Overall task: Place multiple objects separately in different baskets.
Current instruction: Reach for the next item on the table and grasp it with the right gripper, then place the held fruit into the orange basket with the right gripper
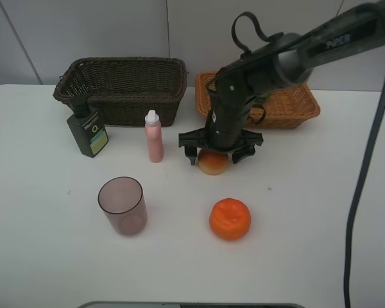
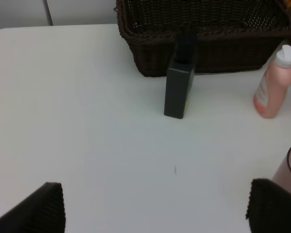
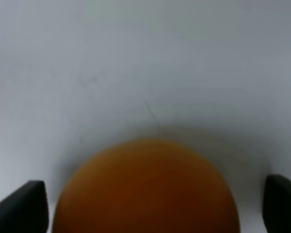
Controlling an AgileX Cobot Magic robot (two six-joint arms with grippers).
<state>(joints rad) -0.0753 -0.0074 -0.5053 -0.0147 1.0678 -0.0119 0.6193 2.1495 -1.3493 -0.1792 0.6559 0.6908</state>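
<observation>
Straddling the peach-like fruit (image 1: 213, 164), the right hand (image 1: 215, 156) is down over it with its jaws spread wide, one finger on each side. In the right wrist view the fruit (image 3: 145, 189) sits between the two fingertips (image 3: 22, 206) with a thin gap on either side, so nothing is gripped. The fruit rests on the white desk (image 1: 38, 192), just in front of the light tan basket (image 1: 289, 102) and a bit right of the pink bottle (image 1: 154, 136).

The left hand (image 2: 155, 213) is also wide open and holds nothing. It hangs over bare desk, with the dark green pump bottle (image 2: 178, 92) and the dark brown basket (image 2: 203, 43) ahead of it.

Hard-to-see stuff: the right hand covers the top of the peach from above, and the arm blocks part of the tan basket. The right wrist shot is blurry and cuts the fruit off at the frame edge. The mauve cup (image 2: 288, 170) is only a sliver in the left wrist view, and the pump head melts into the dark wicker behind it.

Orientation: the peach is round, so no real long axis. Both bottles stand upright, caps up. The cup (image 1: 122, 205) stands mouth up. The orange fruit (image 1: 230, 219) sits alone nearer the front edge. Both baskets run long side left to right.
</observation>
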